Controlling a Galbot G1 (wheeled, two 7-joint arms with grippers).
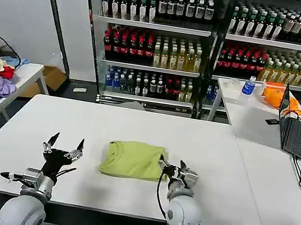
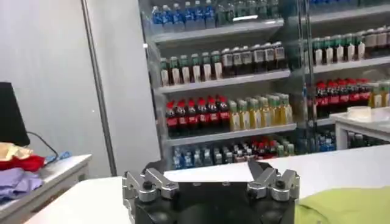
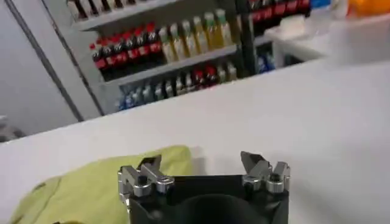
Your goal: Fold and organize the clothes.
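White table fills my forward view, drink shelves behind. Folded lime T-shirt lies centre-near. My left gripper hovers well left of it, jaws spread, empty. My right gripper sits at its right edge (jaws open, gripping nothing).

**No legible text in any view**

No word, brand, number or sign can be read anywhere. The bottles on the shelves carry labels, seen as red, yellow, green and blue bands, but no lettering on them can be made out. The label of the blue-capped bottle on the side worktop is likewise unreadable. No print is seen on the lime T-shirt. The keys of the open laptop are too small for any characters to be told.
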